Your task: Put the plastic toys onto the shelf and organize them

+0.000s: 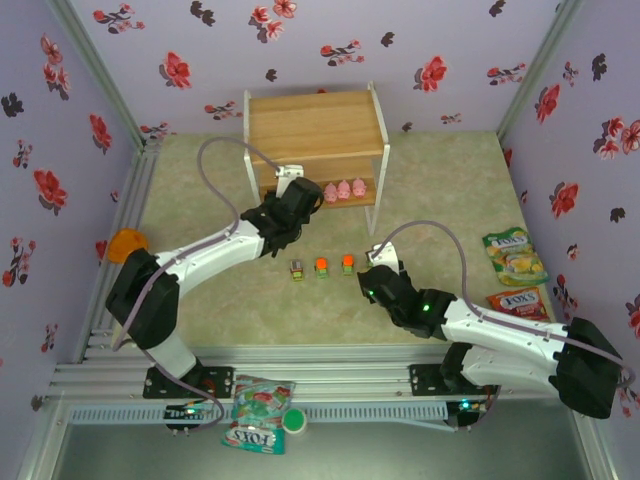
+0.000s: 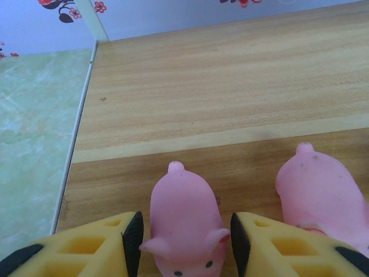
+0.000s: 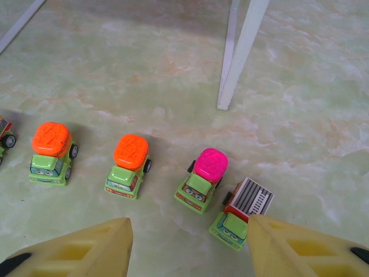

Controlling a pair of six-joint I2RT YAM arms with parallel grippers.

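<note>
Overhead, a pale green marbled tabletop (image 1: 440, 190) is walled in lilac flowered paper. At the bottom edge, between the two arm bases, lies a colourful candy bag (image 1: 258, 410). Two more candy bags (image 1: 513, 255) lie at the right side, and a round orange jar lid (image 1: 127, 243) sits at the left.

Right of centre, the right gripper (image 3: 187, 231) hangs above the table. Its two yellow fingers stand wide apart with nothing between them. Just beyond them is a row of small plastic toy cars with green bodies, all on the table. From left to right they are a car cut off at the view's edge, an orange-topped car (image 3: 51, 153), a second orange-topped car (image 3: 129, 166), a pink-topped car (image 3: 203, 179) and, just beside it, a grey-striped car (image 3: 245, 210). Past the row, a white shelf leg (image 3: 239, 55) stands on the tabletop.

Farther back, the left gripper (image 2: 185, 219) reaches into the lower tier of the two-tier light wooden shelf (image 1: 315, 125) with its thin white frame. Its black-padded fingers (image 2: 134, 236) stand narrowly apart on either side of a small pink pig figure (image 2: 184, 199), which stands on the lower board. A sliver of gap shows at the left pad, so the pig is straddled rather than squeezed. A second pink pig (image 2: 320, 190) stands just beside it at lower right. Overhead, a row of pink pigs (image 1: 344, 189) shows on that board, right of the gripper.
</note>
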